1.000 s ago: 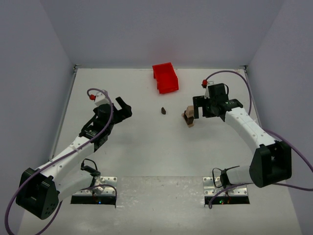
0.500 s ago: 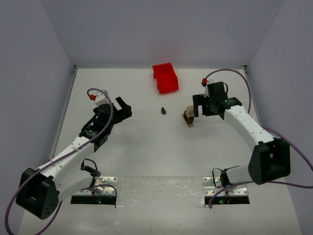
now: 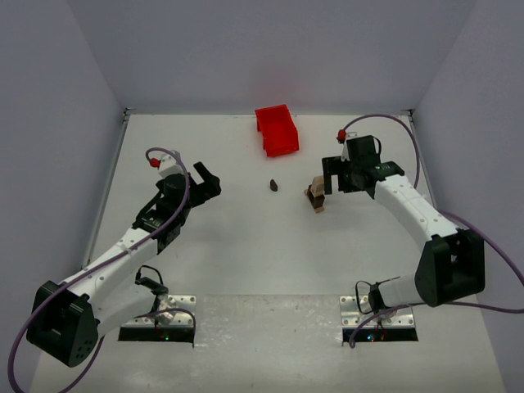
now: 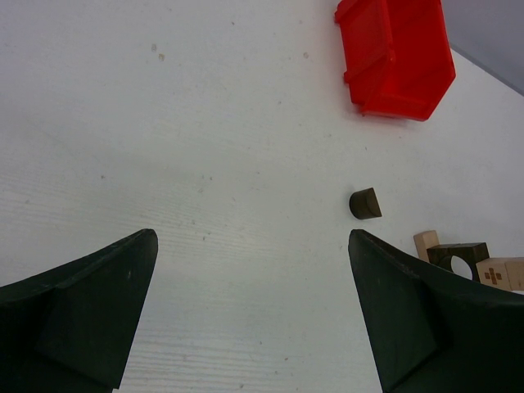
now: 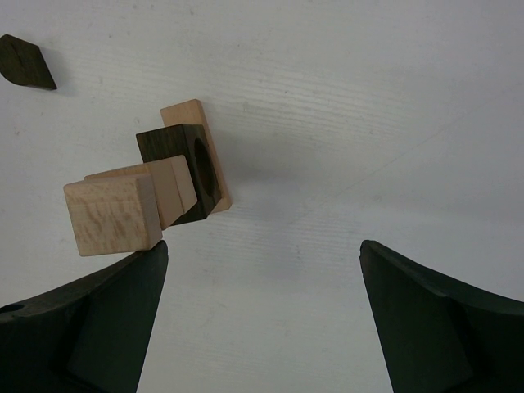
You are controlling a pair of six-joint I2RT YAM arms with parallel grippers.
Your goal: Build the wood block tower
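Note:
The wood block tower [image 3: 315, 196] is a short stack of pale tan and dark brown blocks at centre right of the table. In the right wrist view the wood block tower [image 5: 164, 180] leans out above my left fingertip, with a pale cube at its top. My right gripper [image 3: 344, 188] hovers just to its right, open and empty, as the right wrist view of the gripper [image 5: 262, 246] also shows. A loose dark brown block [image 3: 273, 186] lies left of the tower. My left gripper [image 3: 209, 180] is open over bare table, far left of the blocks; nothing sits in the left gripper [image 4: 250, 237].
A red plastic bin [image 3: 277, 129] stands at the back centre, behind the loose block. The left wrist view shows the red bin [image 4: 393, 57], the loose dark block [image 4: 365, 203] and the tower's edge [image 4: 463, 258] ahead to the right. Grey walls enclose the white table [image 3: 246, 246].
The right arm's wrist has shifted slightly toward the far side beside the tower. The left arm and the blocks have not moved.

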